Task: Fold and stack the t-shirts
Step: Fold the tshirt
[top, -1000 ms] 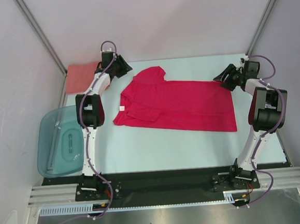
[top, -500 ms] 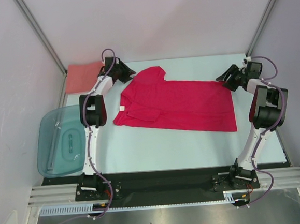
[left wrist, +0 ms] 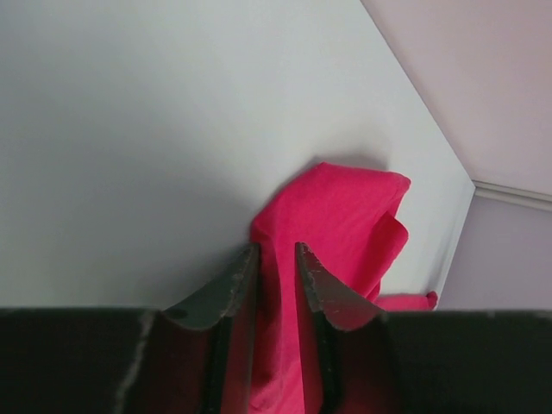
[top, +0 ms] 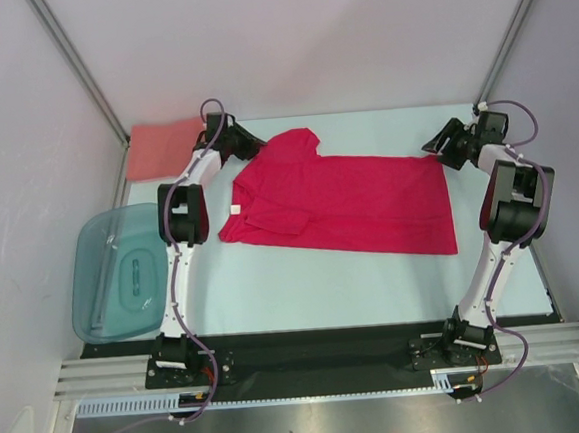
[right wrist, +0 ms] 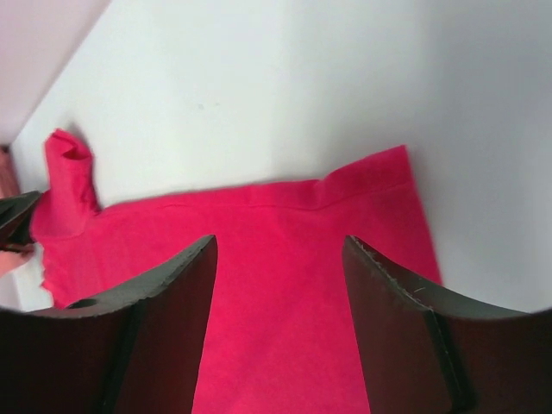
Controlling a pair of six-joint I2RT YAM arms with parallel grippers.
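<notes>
The crimson-red t-shirt (top: 344,204) lies spread flat across the middle of the table. The salmon-pink t-shirt (top: 157,148) lies folded at the back left corner. My left gripper (top: 253,143) is at the red shirt's back left sleeve. In the left wrist view its jaws (left wrist: 276,252) stand narrow, with a ridge of the red cloth (left wrist: 345,207) between them, not yet pinched. My right gripper (top: 437,147) hangs over the shirt's back right corner. In the right wrist view it (right wrist: 280,246) is wide open above the red cloth (right wrist: 276,220), holding nothing.
A translucent teal tub (top: 114,275) sits at the left edge of the table. Grey walls close in on both sides and behind. The pale table top (top: 305,285) shows in front of the red shirt.
My left gripper has slid right onto the red shirt's sleeve and its jaws have narrowed on the cloth. The right gripper has drawn back a little toward the right corner.
</notes>
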